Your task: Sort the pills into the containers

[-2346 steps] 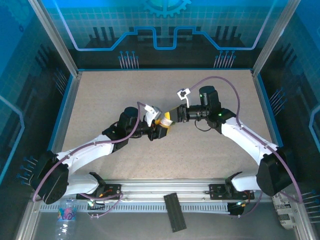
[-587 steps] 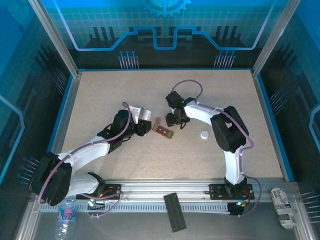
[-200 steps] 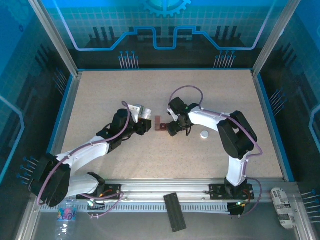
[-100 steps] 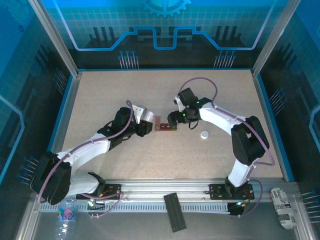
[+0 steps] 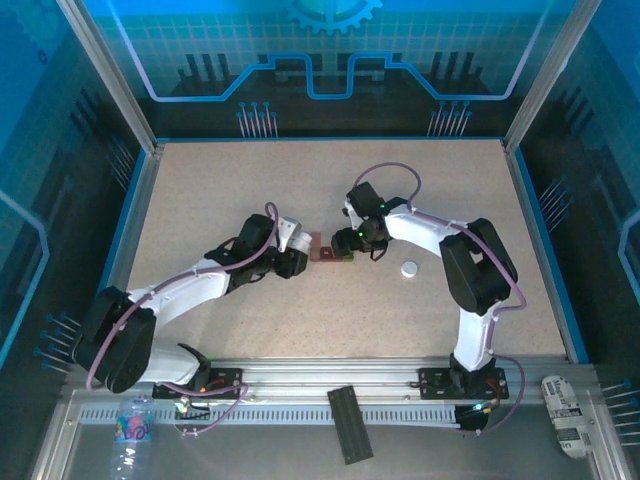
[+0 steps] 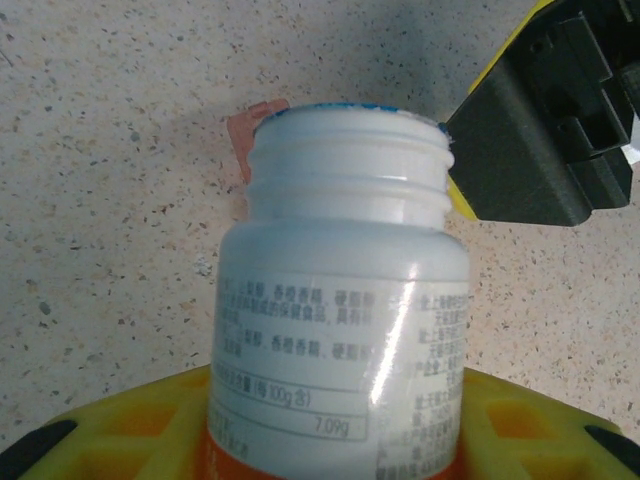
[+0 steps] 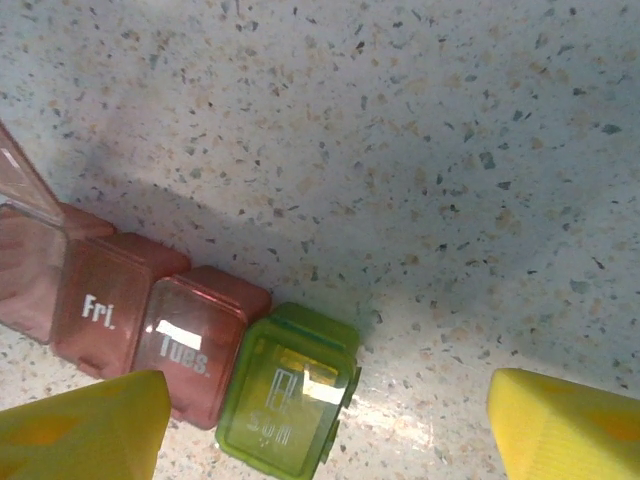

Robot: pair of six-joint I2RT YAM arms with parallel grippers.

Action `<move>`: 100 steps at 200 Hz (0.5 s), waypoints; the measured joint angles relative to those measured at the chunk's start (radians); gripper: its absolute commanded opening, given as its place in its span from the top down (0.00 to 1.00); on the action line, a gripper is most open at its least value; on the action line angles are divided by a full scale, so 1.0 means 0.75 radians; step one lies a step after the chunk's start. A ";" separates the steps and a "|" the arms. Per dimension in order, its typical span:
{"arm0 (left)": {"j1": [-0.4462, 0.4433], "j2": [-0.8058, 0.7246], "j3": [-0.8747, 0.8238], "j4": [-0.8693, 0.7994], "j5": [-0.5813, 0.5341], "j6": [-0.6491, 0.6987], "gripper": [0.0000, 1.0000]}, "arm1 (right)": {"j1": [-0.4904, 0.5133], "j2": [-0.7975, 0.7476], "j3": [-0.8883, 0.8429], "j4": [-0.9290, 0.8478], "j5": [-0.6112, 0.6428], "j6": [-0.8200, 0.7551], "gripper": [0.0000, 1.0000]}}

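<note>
Day names are showing on the containers point(image 7: 140, 325), and figures on a white bottle point(image 6: 345, 230).
Just beside the green compartment point(image 7: 285, 395), a dark red lid point(image 7: 195, 350) is reading "Tues.", and the next dark red lid point(image 7: 100, 305) beyond it is reading "Fri."; the green compartment itself is showing raised lettering too faint to read. The white bottle's label point(image 6: 320, 385) is carrying "100g" and "7.09g" among Chinese print too fine to make out.

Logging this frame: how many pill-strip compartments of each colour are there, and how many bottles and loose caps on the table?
dark red square plastic compartments: 3
green square plastic compartment: 1
white plastic pill bottle: 1
white round cap: 1
Total: 6
</note>
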State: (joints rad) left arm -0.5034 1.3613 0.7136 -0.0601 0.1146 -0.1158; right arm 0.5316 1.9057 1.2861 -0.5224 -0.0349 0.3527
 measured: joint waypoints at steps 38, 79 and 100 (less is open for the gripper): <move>-0.006 0.042 0.021 -0.035 0.024 0.016 1.00 | 0.000 0.027 0.000 0.001 0.000 0.009 0.17; -0.006 0.086 0.067 -0.082 0.054 0.020 1.00 | 0.000 0.033 0.000 0.019 -0.001 0.010 0.17; -0.006 0.104 0.071 -0.099 0.066 0.020 1.00 | 0.000 0.033 -0.001 0.027 0.000 0.018 0.18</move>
State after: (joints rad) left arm -0.5079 1.4395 0.7670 -0.1345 0.1638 -0.1005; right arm 0.5316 1.9305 1.2858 -0.5018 -0.0349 0.3664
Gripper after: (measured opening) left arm 0.454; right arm 0.826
